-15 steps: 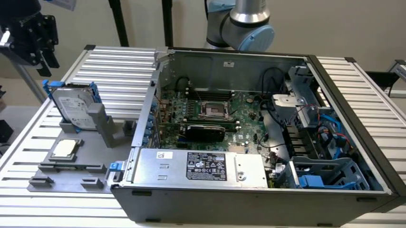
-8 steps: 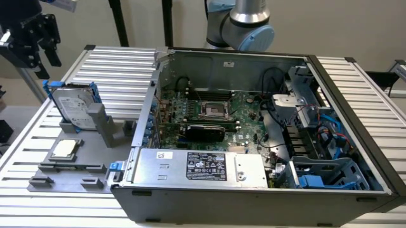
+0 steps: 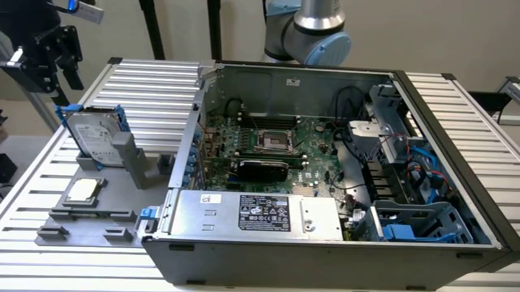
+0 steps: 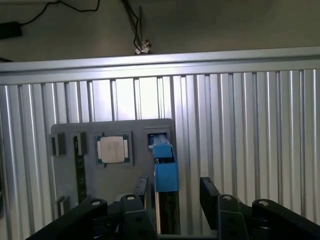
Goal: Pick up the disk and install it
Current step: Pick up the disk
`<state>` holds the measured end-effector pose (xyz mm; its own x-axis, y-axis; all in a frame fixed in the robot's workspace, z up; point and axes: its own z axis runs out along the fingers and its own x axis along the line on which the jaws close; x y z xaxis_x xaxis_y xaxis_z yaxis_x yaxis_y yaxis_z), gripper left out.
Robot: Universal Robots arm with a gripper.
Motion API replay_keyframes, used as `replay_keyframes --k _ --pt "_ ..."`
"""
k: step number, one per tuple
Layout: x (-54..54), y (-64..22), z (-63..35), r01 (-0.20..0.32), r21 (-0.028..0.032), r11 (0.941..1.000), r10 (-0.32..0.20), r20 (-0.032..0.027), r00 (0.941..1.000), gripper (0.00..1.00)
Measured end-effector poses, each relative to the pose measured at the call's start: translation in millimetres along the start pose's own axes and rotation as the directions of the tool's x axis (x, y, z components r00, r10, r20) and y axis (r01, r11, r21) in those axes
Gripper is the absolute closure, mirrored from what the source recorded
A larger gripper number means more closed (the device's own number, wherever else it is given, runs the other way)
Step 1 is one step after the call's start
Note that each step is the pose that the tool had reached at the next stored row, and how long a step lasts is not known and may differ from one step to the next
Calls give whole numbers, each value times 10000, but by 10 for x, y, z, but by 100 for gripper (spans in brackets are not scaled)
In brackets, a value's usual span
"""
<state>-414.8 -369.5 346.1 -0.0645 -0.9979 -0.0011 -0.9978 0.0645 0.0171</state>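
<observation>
The black gripper is hanging empty, fingers spread wide, above the flat silver-grey metal disk with its blue plastic frame.

The disk is silver-grey, edged in blue.

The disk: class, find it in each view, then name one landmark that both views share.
Exterior view: disk stands upright in the grey holder, at the exterior view's left.
Wrist view: disk seen edge-on, blue frame showing, beside the chip.
Shared landmark: the square chip.
</observation>
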Motion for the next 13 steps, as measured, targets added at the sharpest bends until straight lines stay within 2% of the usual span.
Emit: replay_keyframes --k 8,13 --pt "-18 -2 141 16 1 10000 -16 -4 10000 46" --pt "-10 -2 169 15 2 10000 -15 -35 10000 46"
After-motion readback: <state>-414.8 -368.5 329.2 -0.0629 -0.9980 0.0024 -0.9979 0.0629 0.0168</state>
